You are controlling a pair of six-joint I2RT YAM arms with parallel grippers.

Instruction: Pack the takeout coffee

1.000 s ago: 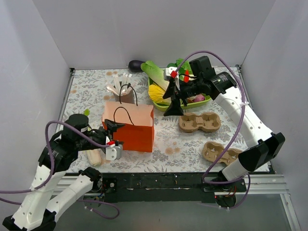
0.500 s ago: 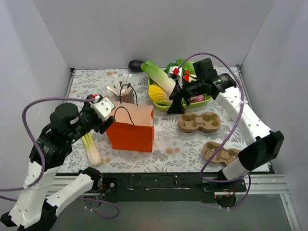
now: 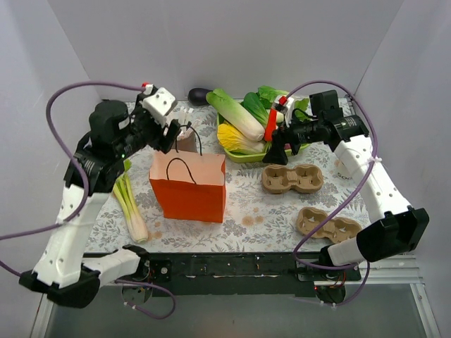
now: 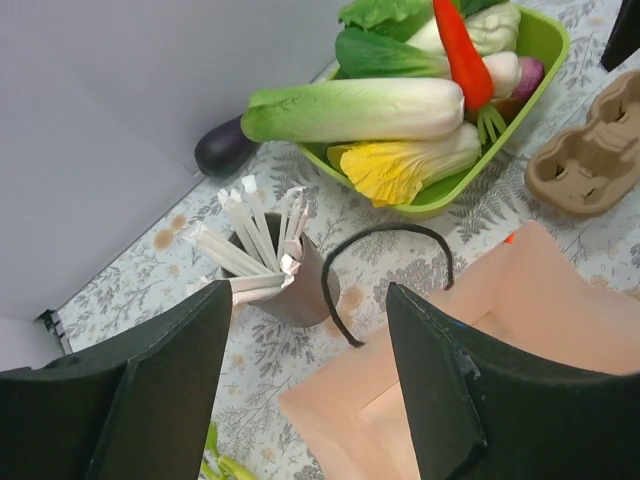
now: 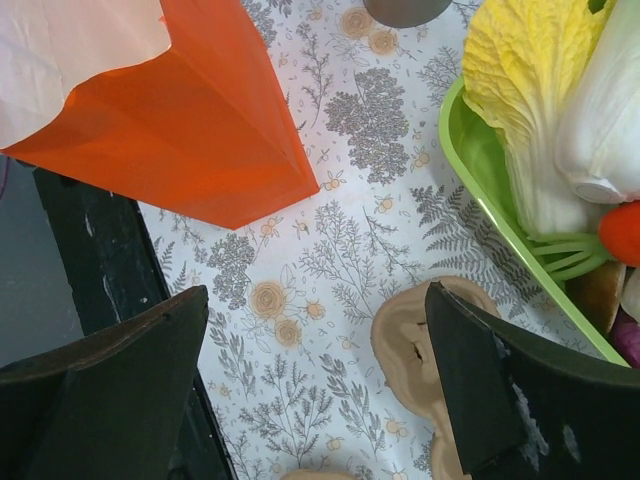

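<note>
Near the middle of the floral-print table cover (image 3: 246,211): an upright orange paper bag with black cord handles (image 3: 189,186), mouth open. At 12 o'clock of the bag, just beside it: a grey cup of white paper-wrapped sticks (image 4: 300,295). At 1 o'clock of the bag: a lime-green plastic tray (image 3: 243,158) heaped with cabbage, leafy greens and a carrot. At 3 o'clock of the bag: a brown two-well pulp cup carrier (image 3: 292,179). At 5 o'clock of that carrier, near the table's front edge: a second brown pulp carrier (image 3: 324,224). At 9 o'clock of the bag, flat on the cover: a green-and-white leek (image 3: 130,208). At 12 o'clock of the grey cup, by the back wall: a dark purple aubergine (image 3: 199,95).

Raised above the grey cup and the bag's far rim: the left gripper (image 3: 171,132), jaws spread, nothing between them. At 12 o'clock of the first carrier, by the tray's near edge: the right gripper (image 3: 276,151), jaws spread wide, gripping nothing.

As for the small cream-white paper cup with black lid, the takeout coffee: place not to be told from the three views.
</note>
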